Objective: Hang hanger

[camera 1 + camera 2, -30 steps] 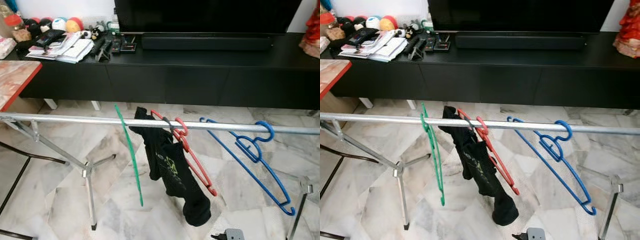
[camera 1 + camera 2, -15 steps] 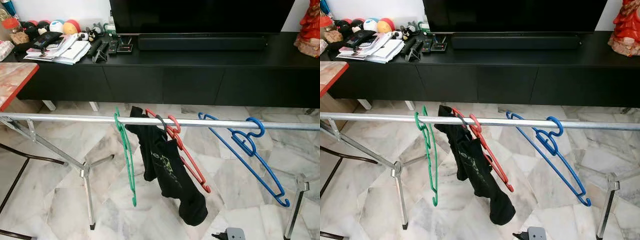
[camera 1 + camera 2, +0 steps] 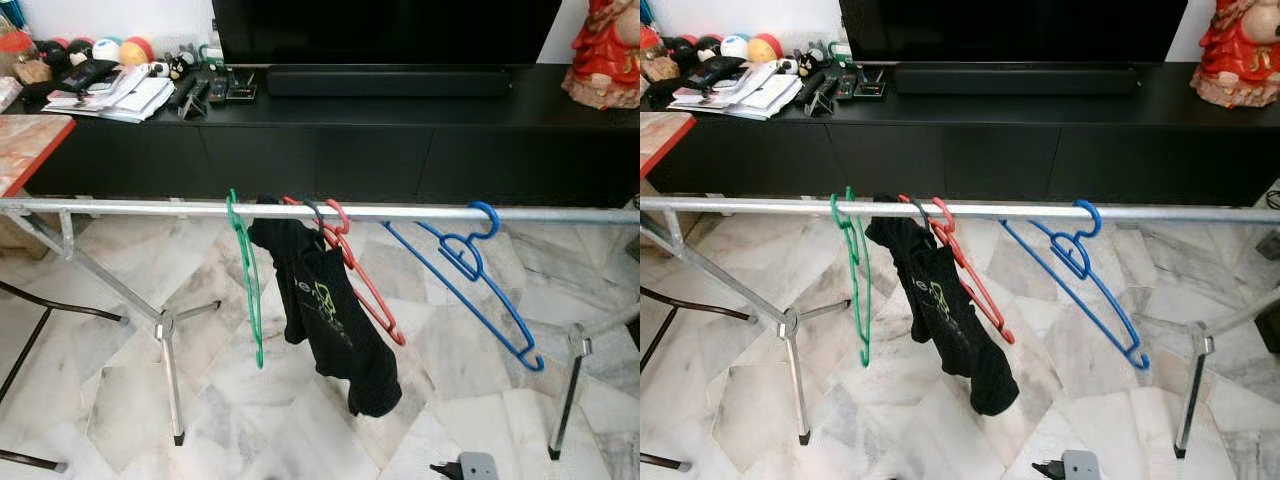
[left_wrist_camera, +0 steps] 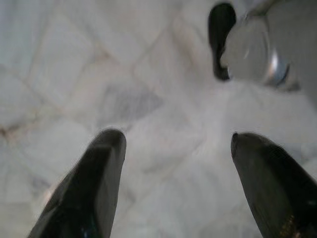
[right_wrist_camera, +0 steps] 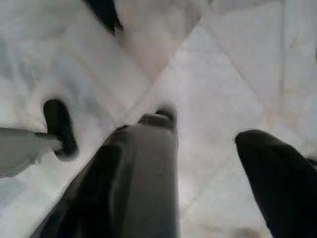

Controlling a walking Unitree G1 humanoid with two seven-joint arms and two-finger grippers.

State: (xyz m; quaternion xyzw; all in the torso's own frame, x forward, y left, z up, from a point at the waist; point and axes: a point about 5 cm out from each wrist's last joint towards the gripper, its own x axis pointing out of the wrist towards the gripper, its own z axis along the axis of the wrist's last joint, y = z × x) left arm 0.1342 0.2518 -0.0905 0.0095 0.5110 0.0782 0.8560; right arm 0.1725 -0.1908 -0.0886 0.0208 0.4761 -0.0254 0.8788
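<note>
A silver clothes rail (image 3: 150,208) runs across in front of me. On it hang a green hanger (image 3: 246,285), a black garment (image 3: 330,320) on its own black hanger, a red hanger, and a blue hanger (image 3: 470,285). All four hooks sit over the rail. In the left wrist view my left gripper (image 4: 176,139) hangs open over the marble floor, holding nothing. My right gripper (image 5: 203,129) is likewise open above the floor with nothing between its fingers.
The rack's slanted legs (image 3: 168,340) and right post (image 3: 565,395) stand on marble floor. Behind are a black TV console (image 3: 330,150), a soundbar (image 3: 388,80), clutter (image 3: 110,85) and a red figurine (image 3: 600,50). A red-edged table (image 3: 30,150) is left; a grey part of me shows at the bottom edge.
The green hanger was swinging at a slant a second ago and now hangs nearly straight down from the rail. The whole view has shifted, so the camera has moved.
</note>
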